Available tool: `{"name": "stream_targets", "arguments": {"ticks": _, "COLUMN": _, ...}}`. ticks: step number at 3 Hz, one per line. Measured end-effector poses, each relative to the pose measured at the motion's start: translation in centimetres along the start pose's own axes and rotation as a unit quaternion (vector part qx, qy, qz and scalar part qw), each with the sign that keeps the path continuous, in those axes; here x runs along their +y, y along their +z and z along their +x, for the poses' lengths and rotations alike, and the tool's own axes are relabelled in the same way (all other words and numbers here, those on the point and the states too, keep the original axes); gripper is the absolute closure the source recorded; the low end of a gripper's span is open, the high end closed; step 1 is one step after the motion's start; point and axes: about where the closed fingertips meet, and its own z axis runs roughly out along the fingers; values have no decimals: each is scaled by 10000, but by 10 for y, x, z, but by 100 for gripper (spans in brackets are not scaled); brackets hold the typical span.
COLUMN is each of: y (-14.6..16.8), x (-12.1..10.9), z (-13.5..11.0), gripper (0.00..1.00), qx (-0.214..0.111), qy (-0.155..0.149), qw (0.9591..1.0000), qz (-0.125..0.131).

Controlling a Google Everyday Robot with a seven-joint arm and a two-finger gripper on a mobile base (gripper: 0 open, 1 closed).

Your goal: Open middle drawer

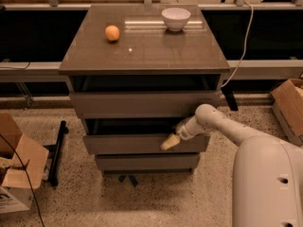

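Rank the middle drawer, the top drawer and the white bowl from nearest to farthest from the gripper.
1. Middle drawer: gripper at its front, right side.
2. Top drawer: just above.
3. White bowl: rear of cabinet top.

cabinet top (142, 56): orange (112, 33), white bowl (175, 18) | floor (189, 197): left cardboard box (19, 162), right cardboard box (289, 103) | gripper (169, 142): at middle drawer (128, 144) front
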Motion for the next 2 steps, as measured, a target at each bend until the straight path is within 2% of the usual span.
{"name": "stream_targets", "arguments": {"ticks": 1, "y": -25, "x": 2, "z": 10, "gripper": 0, "qx": 333, "qy": -52, "qw": 9990, "qz": 279}}
{"name": "stream_targets", "arguments": {"ticks": 2, "y": -64, "x": 19, "z": 22, "gripper": 0, "qx": 671, "qy": 56, "qw": 9956, "qz": 656}}
